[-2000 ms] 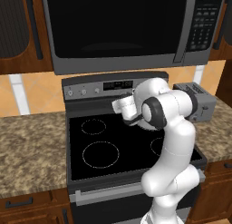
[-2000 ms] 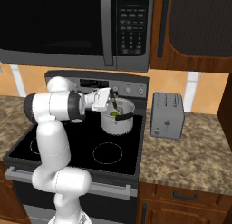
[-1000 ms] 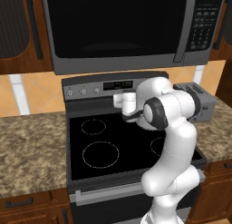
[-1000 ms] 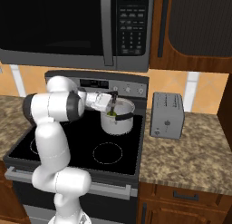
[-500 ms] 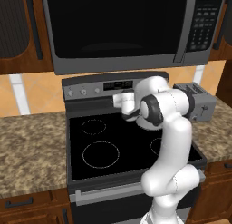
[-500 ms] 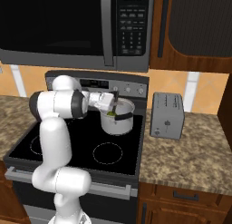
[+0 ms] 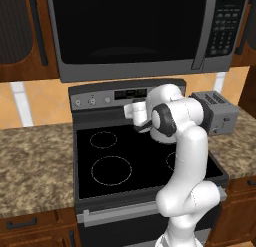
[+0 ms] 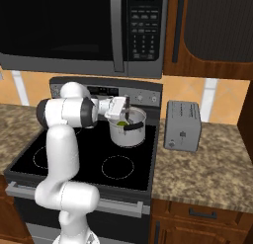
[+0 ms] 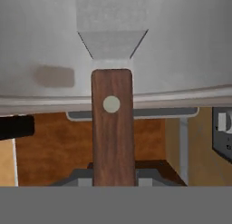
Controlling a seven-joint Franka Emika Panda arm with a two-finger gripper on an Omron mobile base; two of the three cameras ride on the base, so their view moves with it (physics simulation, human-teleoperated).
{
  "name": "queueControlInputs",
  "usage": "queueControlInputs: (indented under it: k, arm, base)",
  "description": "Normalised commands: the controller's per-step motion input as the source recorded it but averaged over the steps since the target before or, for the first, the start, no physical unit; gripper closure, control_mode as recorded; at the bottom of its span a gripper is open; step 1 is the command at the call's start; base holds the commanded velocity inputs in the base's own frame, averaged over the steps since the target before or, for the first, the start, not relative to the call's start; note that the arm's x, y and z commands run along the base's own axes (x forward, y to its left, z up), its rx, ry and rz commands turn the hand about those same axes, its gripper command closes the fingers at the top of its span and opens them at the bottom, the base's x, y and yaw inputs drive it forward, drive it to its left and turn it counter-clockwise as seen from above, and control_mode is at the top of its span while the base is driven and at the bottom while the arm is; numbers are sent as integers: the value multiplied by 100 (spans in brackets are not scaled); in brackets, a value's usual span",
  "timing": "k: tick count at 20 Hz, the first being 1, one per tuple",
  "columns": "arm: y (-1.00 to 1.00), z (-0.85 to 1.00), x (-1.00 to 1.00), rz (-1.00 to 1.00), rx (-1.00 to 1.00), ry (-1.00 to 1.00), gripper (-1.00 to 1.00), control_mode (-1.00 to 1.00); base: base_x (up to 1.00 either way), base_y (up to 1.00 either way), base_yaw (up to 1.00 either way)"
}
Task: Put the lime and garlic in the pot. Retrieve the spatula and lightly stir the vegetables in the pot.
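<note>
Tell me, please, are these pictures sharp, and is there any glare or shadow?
Hand view: the spatula is sharp, with a soft dark patch on the pot wall. Right base view: even light, a faint sheen on the microwave door. Left base view: no blur.

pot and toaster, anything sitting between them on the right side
Nothing. In the right base view the stretch between the pot and the toaster is bare: just the black stove top's edge, then speckled counter.

The pot [image 8: 127, 127] sits on the stove's [image 8: 59, 159] back right; lime [image 8: 122, 123] inside; toaster [image 8: 183, 125] on counter [image 8: 207, 164] to its right.
</note>
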Motion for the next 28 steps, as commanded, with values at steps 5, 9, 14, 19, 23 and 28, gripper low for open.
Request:
queueControlInputs:
  k: [5,9,14,19,23,28]
  arm:
    - [1,38,-20,0,4,0,100,-100]
    - [0,50,-34,1,4,0,100,-100]
    - [12,39,-23,2,4,-6,100,-100]
    - [18,27,-8,3,8,-18,100,-100]
    - [24,2,-8,4,11,-8,100,-100]
    - [2,-26,-23,1,9,1,100,-100]
  base:
    - [0,0,0]
    - [0,0,0]
    - [0,0,0]
    - [0,0,0]
    - [0,0,0]
    - [0,0,0]
